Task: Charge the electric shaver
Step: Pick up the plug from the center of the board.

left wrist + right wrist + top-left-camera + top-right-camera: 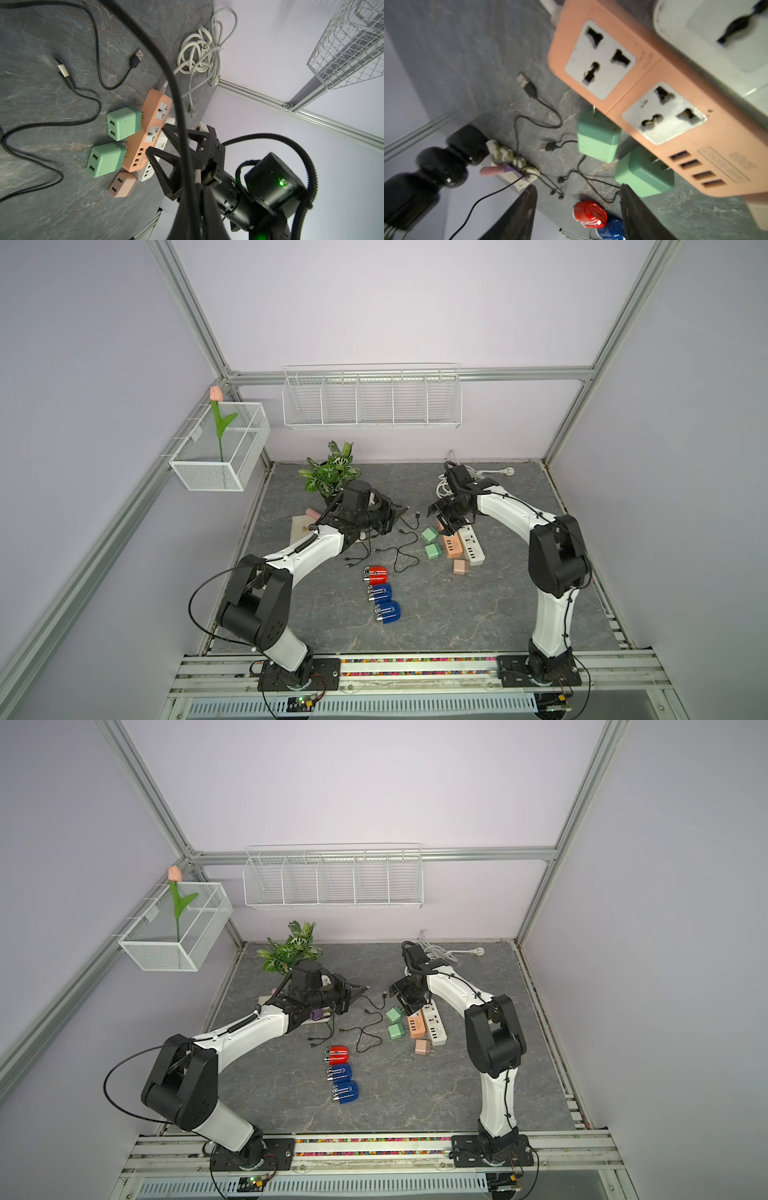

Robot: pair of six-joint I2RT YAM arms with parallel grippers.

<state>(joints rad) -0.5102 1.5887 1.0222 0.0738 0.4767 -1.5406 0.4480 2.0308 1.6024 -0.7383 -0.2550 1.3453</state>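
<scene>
Right fingers (519, 214) stood apart, chargers (598, 135) and strip (643, 68) just beside them. Left fingers (212, 218) clamped a cable (176, 93) that crossed the left wrist view; unlike it, the right wrist view showed shavers (589, 214).

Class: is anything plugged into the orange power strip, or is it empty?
Empty. The orange strip's two sockets and four USB ports show bare holes; the green chargers lie beside it.
</scene>
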